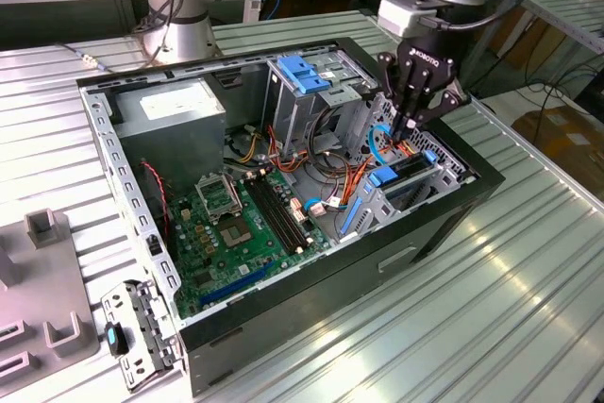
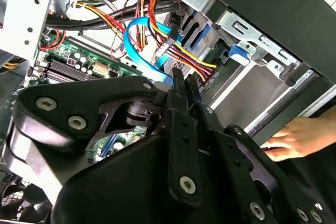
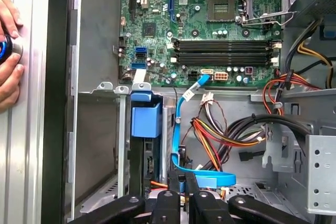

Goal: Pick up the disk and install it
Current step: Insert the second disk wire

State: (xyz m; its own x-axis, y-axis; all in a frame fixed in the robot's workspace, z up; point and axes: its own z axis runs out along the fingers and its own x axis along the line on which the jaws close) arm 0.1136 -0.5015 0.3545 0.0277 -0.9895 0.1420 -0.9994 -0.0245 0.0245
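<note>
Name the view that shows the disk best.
The exterior view: the disk sits in its bay at the case's edge, below the hand, blue rails visible. The first wrist view shows its blue end tab and dark edge. In the second wrist view I cannot identify it confidently.

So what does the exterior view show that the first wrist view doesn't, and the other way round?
The exterior view takes in the whole computer case on the ribbed table, the arm's base behind it and grey fixtures at the exterior view's left. The first wrist view adds a person's hands resting outside the case wall. Both share the motherboard, the blue cable, the disk sitting in its bay, and the gripper just above it.
</note>
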